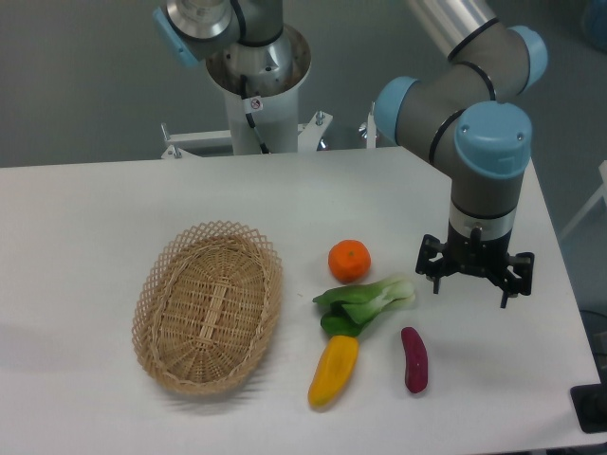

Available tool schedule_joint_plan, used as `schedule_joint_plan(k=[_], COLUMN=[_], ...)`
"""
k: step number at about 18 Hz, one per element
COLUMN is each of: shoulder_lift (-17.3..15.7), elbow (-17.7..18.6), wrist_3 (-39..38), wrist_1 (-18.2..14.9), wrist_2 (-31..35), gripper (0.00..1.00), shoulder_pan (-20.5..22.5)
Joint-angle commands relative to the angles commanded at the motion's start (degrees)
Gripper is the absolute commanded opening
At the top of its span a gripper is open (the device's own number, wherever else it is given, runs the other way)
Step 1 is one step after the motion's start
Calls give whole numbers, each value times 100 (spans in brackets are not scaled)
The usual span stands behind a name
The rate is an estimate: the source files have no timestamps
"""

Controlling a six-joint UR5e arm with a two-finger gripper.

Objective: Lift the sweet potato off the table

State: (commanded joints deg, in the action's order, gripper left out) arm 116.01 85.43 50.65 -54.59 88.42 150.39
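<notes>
1. The small, slim, dark purple-magenta sweet potato (413, 359) lies flat on the large white rectangular worktop (114, 199), toward the front right, its long axis running roughly front to back.
2. Nothing touches the sweet potato; bare worktop shows all round it.
3. The black two-finger gripper (469, 279) hangs above the worktop behind the sweet potato and a little to its right in the camera view, clear of it.
4. The gripper's fingers are spread wide apart, one at each side of the wrist, and they hold nothing.
5. The grey arm with light-blue joint caps (488, 142) rises straight up from the gripper, then bends back toward the top of the view.
6. Just to the left of the sweet potato lies an elongated yellow-orange pepper (333, 371), near it but apart from it.
7. A leafy green bok choy with a pale stalk (365, 302) lies behind the pepper, its dark leaves meeting the pepper's upper end.
8. A round orange fruit (349, 260) sits just behind the bok choy.
9. An oval woven wicker basket (209, 305) stands well to the left of the group.
10. A white robot pedestal (258, 100) stands behind the worktop's far edge.
</notes>
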Motion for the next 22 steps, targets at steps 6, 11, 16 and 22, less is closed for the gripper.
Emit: schedule_joint_plan(k=[6, 11, 16, 22], shoulder_lift=[518, 870, 1151, 1336], elbow=[264, 211, 159, 150], wrist_3=[-292, -319, -327, -319], wrist_1=[783, 984, 1398, 1609], wrist_2=[-17, -70, -70, -70], gripper=[100, 100, 100, 100], shoulder_pan=[-176, -387, -501, -501])
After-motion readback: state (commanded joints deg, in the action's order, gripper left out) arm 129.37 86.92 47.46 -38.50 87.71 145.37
